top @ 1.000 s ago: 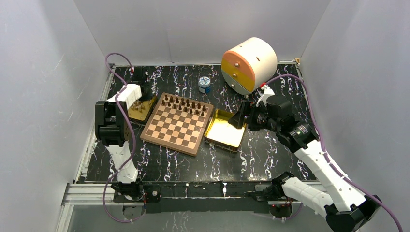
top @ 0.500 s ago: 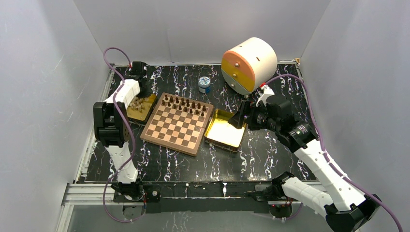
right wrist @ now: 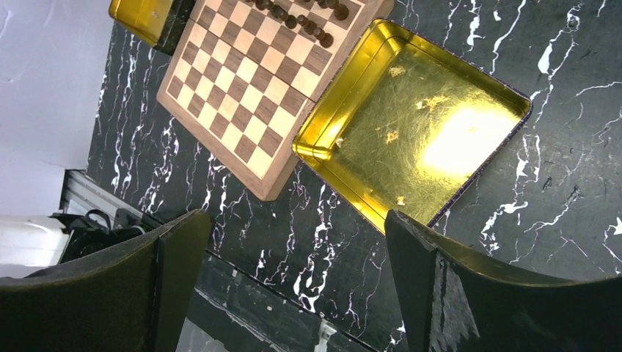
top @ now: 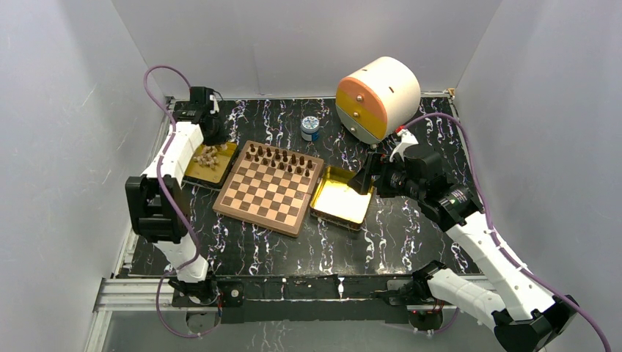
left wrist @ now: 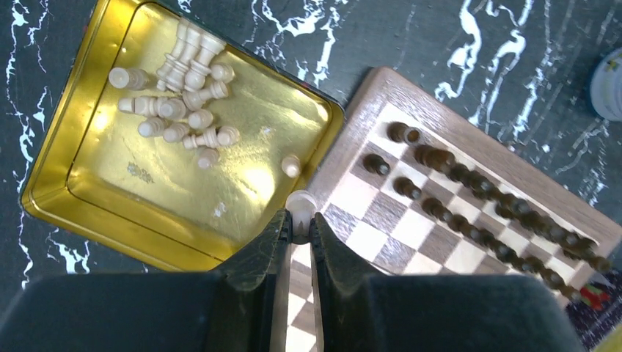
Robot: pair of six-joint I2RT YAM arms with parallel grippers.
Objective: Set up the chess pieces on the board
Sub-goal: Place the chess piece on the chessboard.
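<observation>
Left gripper (left wrist: pixel 299 229): is pinching one pale piece (left wrist: pixel 301 203), hanging where the tray's edge is meeting the board's corner.
Right gripper (right wrist: pixel 297 227): jaws are standing wide apart, holding nothing, hovering by the right gold tray (right wrist: pixel 411 125).
Board (top: pixel 264 194): one, lying between the two gold trays.
Dark pieces (left wrist: pixel 438 158): standing in two rows along the board's far edge; too small for counting exactly.
Pale pieces (left wrist: pixel 183 110): about fifteen, lying clumped in the left gold tray (left wrist: pixel 51 176).

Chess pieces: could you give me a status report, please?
Left fingers shut on pale piece; right fingers open. Dark pieces ranked on board; pale ones in tray. No obstruction seen.
</observation>
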